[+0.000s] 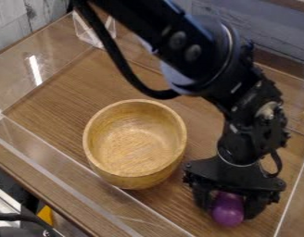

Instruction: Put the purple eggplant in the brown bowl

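Tabletop: downturned, spread fingers astride purple eggplant

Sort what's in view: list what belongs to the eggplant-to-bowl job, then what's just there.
Part of the job:
- purple eggplant, on the table between the open jaws
- brown bowl, empty
- gripper, pointing down over the eggplant

Just there:
- wooden table
- clear plastic walls around it

One brown bowl, one purple eggplant (partly hidden), one robot arm
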### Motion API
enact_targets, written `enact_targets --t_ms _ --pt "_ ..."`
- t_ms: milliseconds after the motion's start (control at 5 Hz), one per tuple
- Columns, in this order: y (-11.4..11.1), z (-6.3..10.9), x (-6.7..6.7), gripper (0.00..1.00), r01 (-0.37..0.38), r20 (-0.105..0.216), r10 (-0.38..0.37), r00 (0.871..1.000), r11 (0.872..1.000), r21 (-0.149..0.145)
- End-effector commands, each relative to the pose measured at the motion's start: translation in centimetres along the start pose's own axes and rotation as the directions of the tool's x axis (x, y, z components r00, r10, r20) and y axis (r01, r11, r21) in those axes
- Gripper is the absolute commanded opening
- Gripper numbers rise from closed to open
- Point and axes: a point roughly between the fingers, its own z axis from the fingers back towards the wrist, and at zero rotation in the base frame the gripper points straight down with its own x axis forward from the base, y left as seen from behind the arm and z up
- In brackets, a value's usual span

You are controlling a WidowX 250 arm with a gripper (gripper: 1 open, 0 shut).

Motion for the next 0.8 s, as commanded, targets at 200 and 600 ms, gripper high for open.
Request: enact_targets --t_ms 200,600 --pt "-0.5 0.65 0.91 1.0 -0.026 0.018 0.026 0.999 0.999 -0.024" --pt "-0.45 0.69 1.01 1.0 -0.042 0.016 0.043 0.999 0.999 -0.026"
